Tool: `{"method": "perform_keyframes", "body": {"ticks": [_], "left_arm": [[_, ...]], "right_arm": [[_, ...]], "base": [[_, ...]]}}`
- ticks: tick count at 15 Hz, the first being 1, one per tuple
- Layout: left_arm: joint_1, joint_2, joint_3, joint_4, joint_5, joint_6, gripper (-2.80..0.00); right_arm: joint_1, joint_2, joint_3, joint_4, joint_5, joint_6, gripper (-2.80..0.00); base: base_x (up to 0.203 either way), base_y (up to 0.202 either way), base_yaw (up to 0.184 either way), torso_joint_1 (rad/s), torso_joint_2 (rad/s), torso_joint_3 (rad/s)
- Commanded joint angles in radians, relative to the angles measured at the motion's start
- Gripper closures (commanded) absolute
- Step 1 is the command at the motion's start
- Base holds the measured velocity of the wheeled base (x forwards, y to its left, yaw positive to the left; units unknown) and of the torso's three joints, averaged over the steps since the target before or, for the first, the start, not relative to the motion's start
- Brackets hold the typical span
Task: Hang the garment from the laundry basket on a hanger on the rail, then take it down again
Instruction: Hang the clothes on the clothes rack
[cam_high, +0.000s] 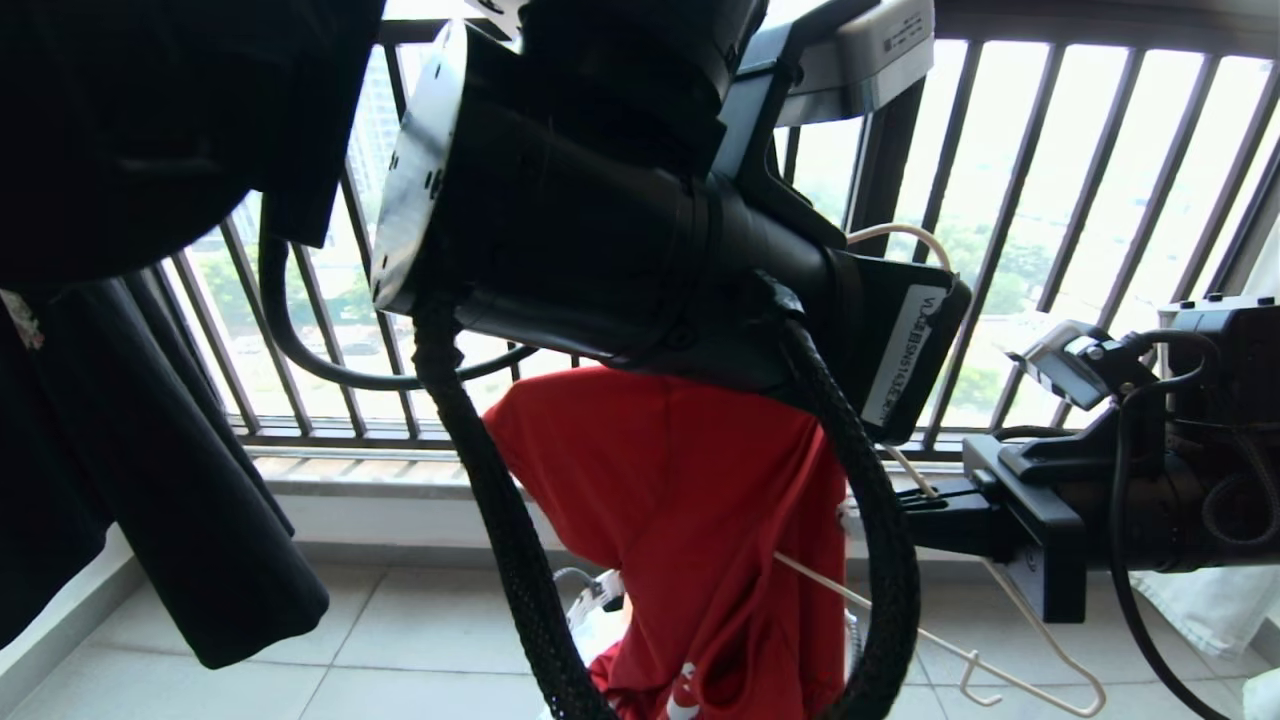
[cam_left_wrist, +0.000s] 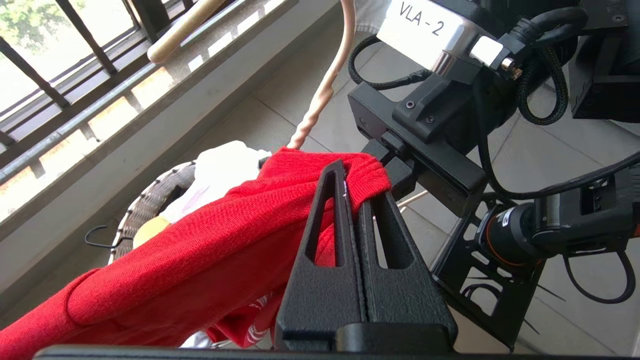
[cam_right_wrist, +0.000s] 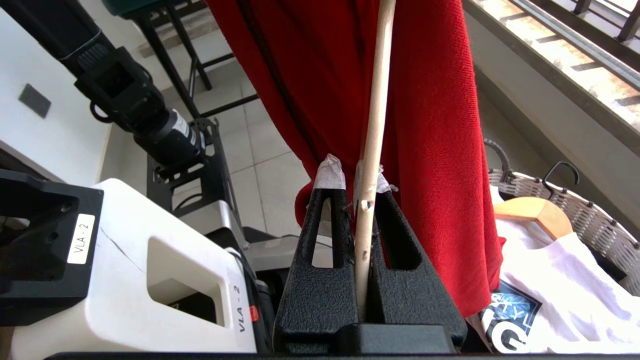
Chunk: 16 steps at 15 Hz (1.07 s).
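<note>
The red garment (cam_high: 680, 500) hangs in mid-air over the laundry basket (cam_left_wrist: 145, 210), partly draped over the off-white wire hanger (cam_high: 1000, 670). My left gripper (cam_left_wrist: 357, 197) is shut on a ribbed edge of the garment (cam_left_wrist: 200, 250), right beside the hanger's twisted neck (cam_left_wrist: 320, 100). In the head view the left arm (cam_high: 600, 230) hides that grip. From the right, my right gripper (cam_right_wrist: 355, 175) is shut on a straight wire of the hanger (cam_right_wrist: 372, 125), with the red cloth (cam_right_wrist: 435, 150) hanging just beyond it. The rail is out of view.
The basket (cam_right_wrist: 590, 215) holds a white shirt with a dark-blue print (cam_right_wrist: 550, 290) and a wooden hanger (cam_right_wrist: 530, 212). A black railing with vertical bars (cam_high: 1000, 220) and a stone ledge run behind. Dark garments (cam_high: 150, 450) hang at the left. The robot's white base (cam_right_wrist: 125, 280) is close below.
</note>
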Motion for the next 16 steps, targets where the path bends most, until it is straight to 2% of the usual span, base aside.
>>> {"method": "perform_keyframes", "body": {"ticks": [1,6,7,13,16], "left_arm": [[-0.006,0.003,0.0,0.002,0.005,0.002,0.0],[-0.005,0.007,0.004,0.002,0.031,0.002,0.0],[-0.005,0.006,0.003,0.002,0.033,0.004,-2.8],[-0.005,-0.017,0.025,0.005,0.058,0.005,-2.8],[-0.005,-0.072,0.086,0.006,0.059,0.005,-2.8]], "right_arm": [[0.0,0.002,-0.001,-0.002,0.004,-0.001,0.0],[-0.001,-0.001,-0.003,-0.002,0.004,-0.001,0.0],[-0.001,-0.002,-0.003,0.0,0.004,-0.001,0.0],[-0.003,-0.012,-0.003,-0.002,0.004,-0.001,0.0],[-0.006,-0.013,-0.004,-0.002,0.004,-0.001,0.0]], "base": [[0.0,0.0,0.0,0.0,0.0,0.0],[0.0,0.0,0.0,0.0,0.0,0.0],[0.0,0.0,0.0,0.0,0.0,0.0],[0.0,0.0,0.0,0.0,0.0,0.0],[0.0,0.0,0.0,0.0,0.0,0.0]]}}
